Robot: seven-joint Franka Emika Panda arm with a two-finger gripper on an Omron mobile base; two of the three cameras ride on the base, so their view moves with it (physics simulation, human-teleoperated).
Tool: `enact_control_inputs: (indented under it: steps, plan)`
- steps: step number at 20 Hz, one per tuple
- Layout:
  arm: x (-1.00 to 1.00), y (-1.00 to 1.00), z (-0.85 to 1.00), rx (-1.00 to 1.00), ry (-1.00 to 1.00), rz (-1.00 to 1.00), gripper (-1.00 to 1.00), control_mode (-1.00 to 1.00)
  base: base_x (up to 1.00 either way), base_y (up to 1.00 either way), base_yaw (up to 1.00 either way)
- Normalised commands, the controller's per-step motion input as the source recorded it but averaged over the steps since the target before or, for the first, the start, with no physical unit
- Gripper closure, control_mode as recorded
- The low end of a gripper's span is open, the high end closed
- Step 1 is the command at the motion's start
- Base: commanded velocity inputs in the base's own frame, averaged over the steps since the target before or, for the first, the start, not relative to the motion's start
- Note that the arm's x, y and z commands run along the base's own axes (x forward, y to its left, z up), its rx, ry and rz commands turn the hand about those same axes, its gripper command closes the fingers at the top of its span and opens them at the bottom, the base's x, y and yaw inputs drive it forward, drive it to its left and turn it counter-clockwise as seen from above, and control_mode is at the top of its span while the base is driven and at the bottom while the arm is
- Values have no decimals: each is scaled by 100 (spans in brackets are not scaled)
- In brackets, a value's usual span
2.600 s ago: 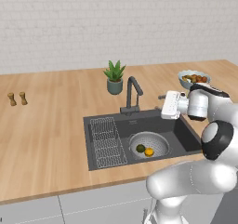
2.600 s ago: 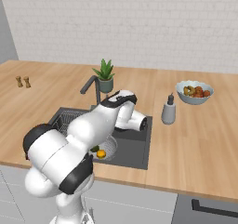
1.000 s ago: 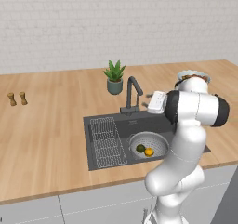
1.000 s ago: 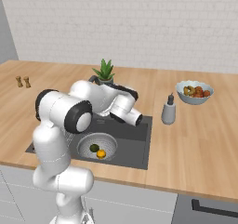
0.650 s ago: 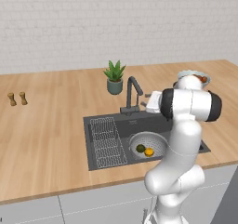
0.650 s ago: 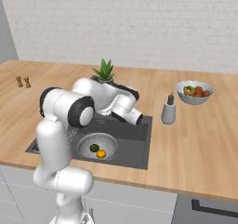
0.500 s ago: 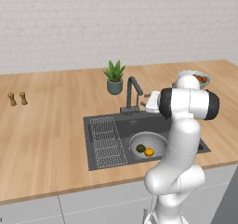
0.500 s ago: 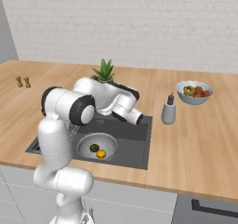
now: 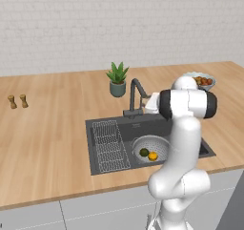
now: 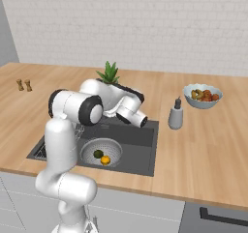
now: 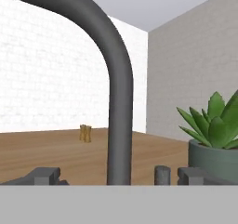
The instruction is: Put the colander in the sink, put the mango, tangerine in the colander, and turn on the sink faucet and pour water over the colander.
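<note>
Swinging in from the sink's (image 9: 109, 129) right side, the released claw (image 11: 111, 183) now sits right before the sink faucet (image 11: 116, 79) — approach its handle squarely, nudge gently.

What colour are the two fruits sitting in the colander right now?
Dark green mango and orange tangerine, clearest in the left base view.
</note>
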Motion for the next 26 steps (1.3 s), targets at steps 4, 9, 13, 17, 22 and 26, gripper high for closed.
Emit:
enact_control_inputs:
  steps: [4,9,13,17,22,26]
  plan:
    - [32,0,-14,0,0,-5,-100,-100,0,0,0]
    - [33,0,-16,0,2,-5,-100,-100,0,0,0]
    - [29,0,-14,0,1,-4,-100,-100,0,0,0]
    - [29,0,-15,0,2,-4,-100,-100,0,0,0]
    - [29,0,-8,0,1,-3,-100,-100,0,0,0]
    - [23,0,-6,0,0,-4,-100,-100,0,0,0]
